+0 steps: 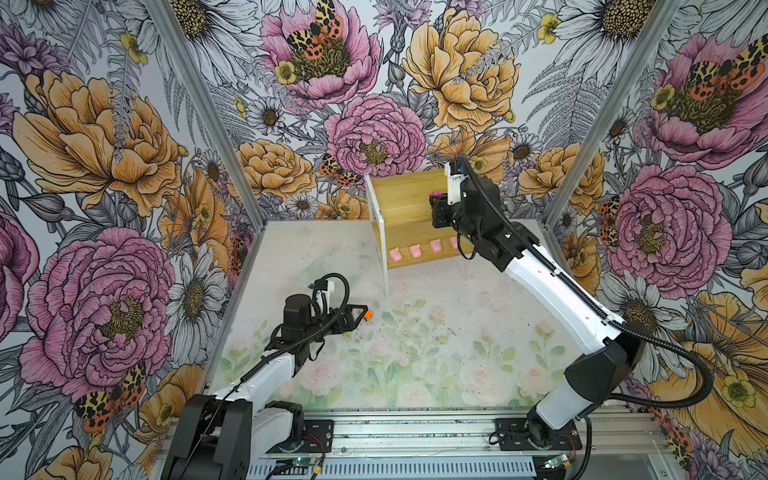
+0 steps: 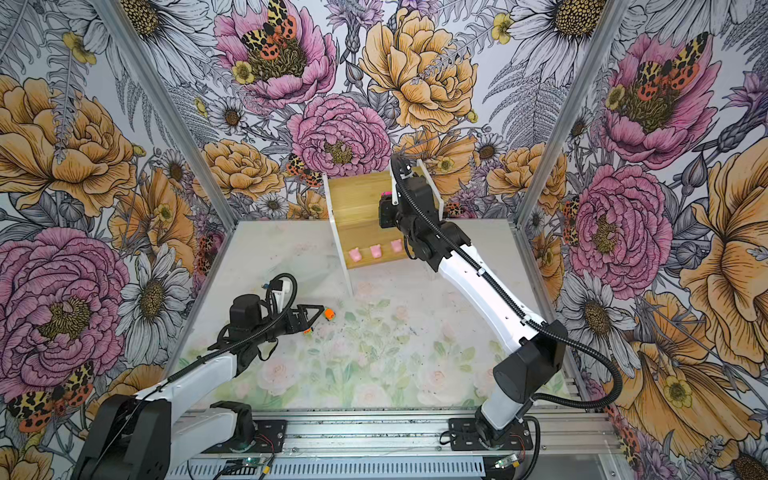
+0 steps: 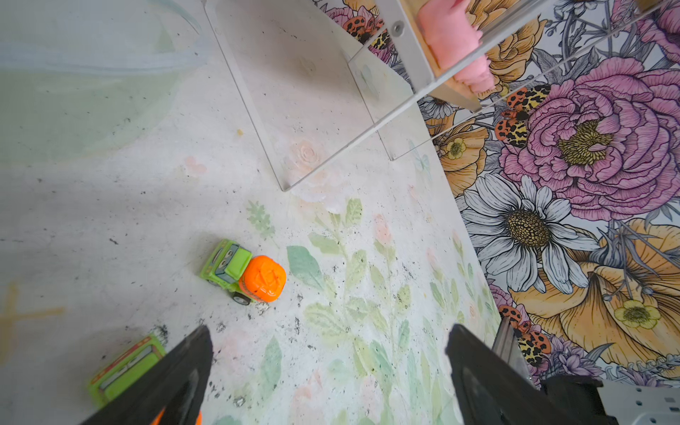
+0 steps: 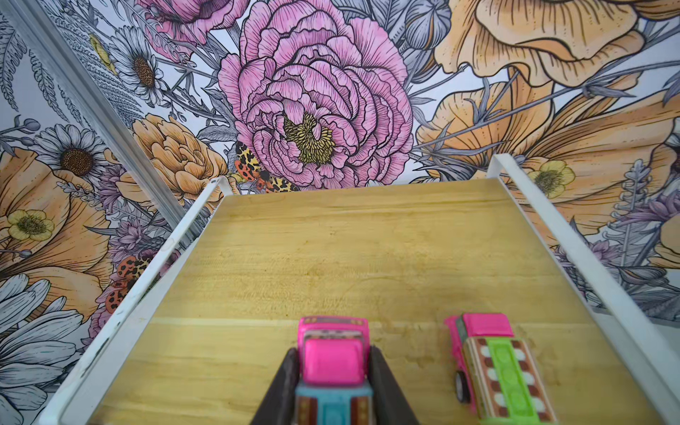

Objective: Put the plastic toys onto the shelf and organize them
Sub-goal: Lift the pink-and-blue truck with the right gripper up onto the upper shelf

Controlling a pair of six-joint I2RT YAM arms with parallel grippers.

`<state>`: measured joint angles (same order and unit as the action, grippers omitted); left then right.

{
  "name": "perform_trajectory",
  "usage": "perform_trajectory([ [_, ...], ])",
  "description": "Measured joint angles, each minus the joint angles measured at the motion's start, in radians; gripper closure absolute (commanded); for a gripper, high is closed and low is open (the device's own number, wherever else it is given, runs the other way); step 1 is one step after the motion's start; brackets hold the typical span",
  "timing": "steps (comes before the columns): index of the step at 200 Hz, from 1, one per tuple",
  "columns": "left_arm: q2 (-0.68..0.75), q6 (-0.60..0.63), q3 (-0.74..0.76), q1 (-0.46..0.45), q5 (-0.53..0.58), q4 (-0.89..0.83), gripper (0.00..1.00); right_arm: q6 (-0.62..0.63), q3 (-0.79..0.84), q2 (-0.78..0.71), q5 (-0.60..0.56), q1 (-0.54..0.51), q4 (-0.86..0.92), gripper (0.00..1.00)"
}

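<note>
Shelf [image 1: 405, 195]: stands at the back of the table [image 1: 415, 332]. Both boards carry toys. By my count five of the eight are set, one is in hand and two wait, so the job looks well past halfway.
Right gripper [image 4: 333, 353]: up over the top board, jaws drawn in narrow on the sides of the pink car with the turquoise top [image 4: 333, 360]. It has not let go, and I cannot tell whether the wheels touch the wood.
Left gripper [image 3: 327, 335]: low over the table, jaws wide, nothing between them. It looks placed to take one of the cars lying there.
Pink car with the green top [image 4: 496, 364]: parked on the top board just beside the held one, not touching it. That one is done.
Orange-and-green car [image 3: 244, 272]: on the table ahead of the left gripper, well short of the shelf and yet to be placed.
Second orange-and-green car [image 3: 125, 368]: also on the table, partly hidden behind one left finger [image 3: 176, 368] and yet to be placed.
Pigs [image 1: 415, 250]: four in an evenly spaced row along the lower board, as seen in a top view. That row looks finished.
</note>
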<state>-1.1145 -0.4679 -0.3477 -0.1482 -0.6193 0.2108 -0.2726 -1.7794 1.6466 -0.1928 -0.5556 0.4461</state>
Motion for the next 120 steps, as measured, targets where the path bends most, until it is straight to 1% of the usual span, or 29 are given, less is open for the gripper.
perform_trajectory([
  [54,0.000,0.004,0.000,0.000,0.000,0.000,0.01,-0.011,-0.002,0.032,-0.047,0.003,0.008,0.75],
  [120,0.000,0.006,0.000,0.000,0.000,-0.001,0.01,-0.018,-0.037,0.084,-0.053,0.015,0.011,0.75],
])
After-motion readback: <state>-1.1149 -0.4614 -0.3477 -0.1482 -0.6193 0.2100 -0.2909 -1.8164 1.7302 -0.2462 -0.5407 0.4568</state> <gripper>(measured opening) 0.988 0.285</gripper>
